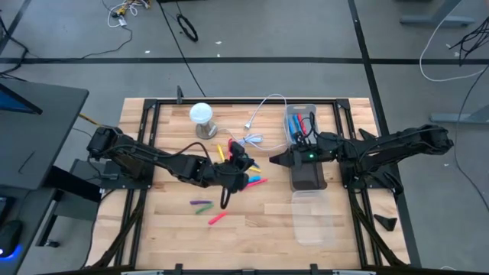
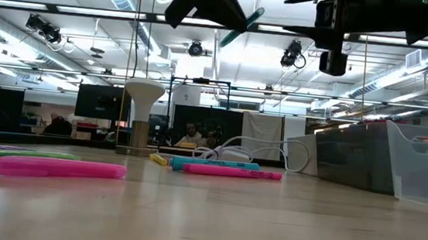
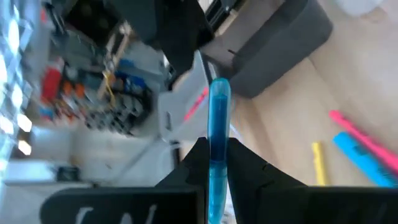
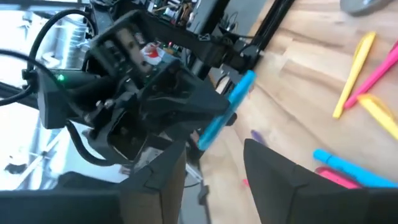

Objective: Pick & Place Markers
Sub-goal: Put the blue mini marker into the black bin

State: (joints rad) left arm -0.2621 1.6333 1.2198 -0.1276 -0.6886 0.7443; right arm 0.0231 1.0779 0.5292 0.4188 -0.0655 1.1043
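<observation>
My left gripper [image 3: 216,163] is pinched shut on a blue marker [image 3: 219,118], held well above the table near its middle, with most of the marker standing out past the fingertips. My right gripper [image 4: 214,163] faces it from the right with its jaws parted and nothing between them, and the right wrist view looks straight at the left gripper and the marker it carries, so I judge this to be a hand-over in the air. The main risk I see is the grip: the marker is thin and held near one end, so a nudge from the right fingers could pivot it or knock it loose, and it would drop onto the loose markers [image 1: 254,182] below and roll. A second risk is the two grippers meeting head-on if I close the gap without lining up on the free end. Below the left gripper lie pink, yellow and blue markers, with a green and purple pair [image 1: 201,205] and a pink marker [image 1: 218,218] nearer the front, some touching each other. Below the right gripper stands a dark bin [image 1: 308,177], with a clear bin [image 1: 299,122] holding markers beyond it and another clear bin [image 1: 316,220] in front; swinging low could clip a wall. A white cable [image 1: 258,122] and a white lamp-like stand [image 1: 202,119] sit at the far side, clear of the hand-over. The near wood is open, and the table frame [image 1: 153,130] bounds the left.
</observation>
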